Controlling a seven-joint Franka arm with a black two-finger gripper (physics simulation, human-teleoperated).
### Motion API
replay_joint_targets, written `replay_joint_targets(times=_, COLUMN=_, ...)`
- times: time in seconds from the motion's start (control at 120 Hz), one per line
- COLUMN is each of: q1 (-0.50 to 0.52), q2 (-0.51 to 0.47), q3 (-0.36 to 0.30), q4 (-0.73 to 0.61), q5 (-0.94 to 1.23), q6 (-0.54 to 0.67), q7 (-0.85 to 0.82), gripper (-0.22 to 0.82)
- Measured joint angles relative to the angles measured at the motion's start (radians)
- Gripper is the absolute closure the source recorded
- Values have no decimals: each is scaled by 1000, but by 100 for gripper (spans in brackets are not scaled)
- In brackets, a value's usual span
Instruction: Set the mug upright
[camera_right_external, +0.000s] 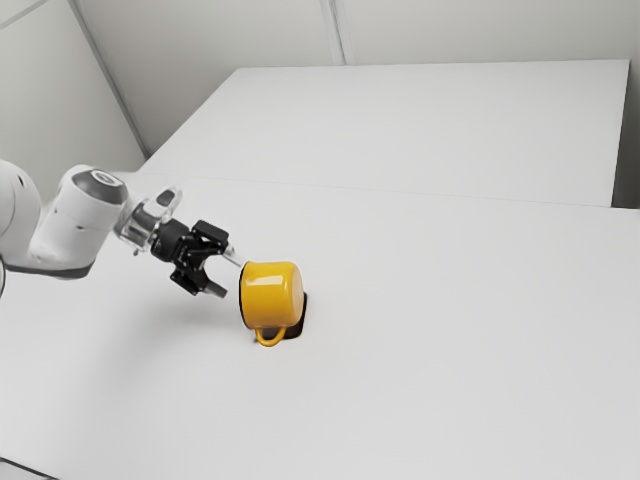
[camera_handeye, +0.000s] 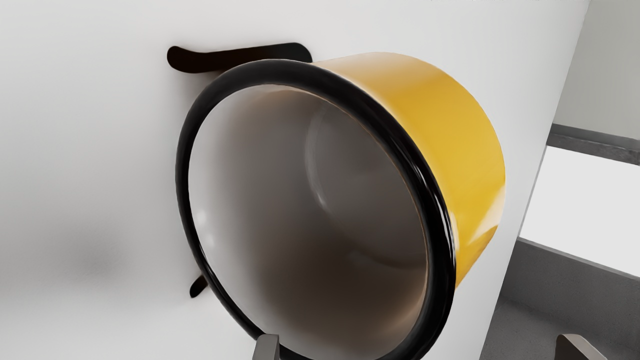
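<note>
My black gripper is open beside the mouth of the yellow mug, at the end of the arm reaching in from the exterior view's left. The mug lies on its side, its opening turned toward the gripper and its handle toward the exterior view's bottom. In the wrist view the mug shows its black rim and pale, vacant inside. The fingertips of the gripper stand wide apart there, one overlapping the rim, the other out past the mug's outer wall. Contact with the rim cannot be told.
A white table surface stretches around the mug. A dark patch lies on it right by the mug, under the handle side. Light walls rise beyond the far edge.
</note>
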Motion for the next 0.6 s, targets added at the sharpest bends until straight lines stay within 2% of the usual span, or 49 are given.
replay_joint_targets(times=0.358, q1=-61, q2=10, q3=4, q4=-79, q5=-228, q6=81, q7=88, gripper=1)
replay_joint_targets(times=0.433, q1=-68, q2=10, q3=3, q4=-85, q5=-251, q6=102, q7=100, gripper=4)
replay_joint_targets(times=0.6, q1=-77, q2=9, q3=4, q4=-96, q5=-280, q6=134, q7=121, gripper=18)
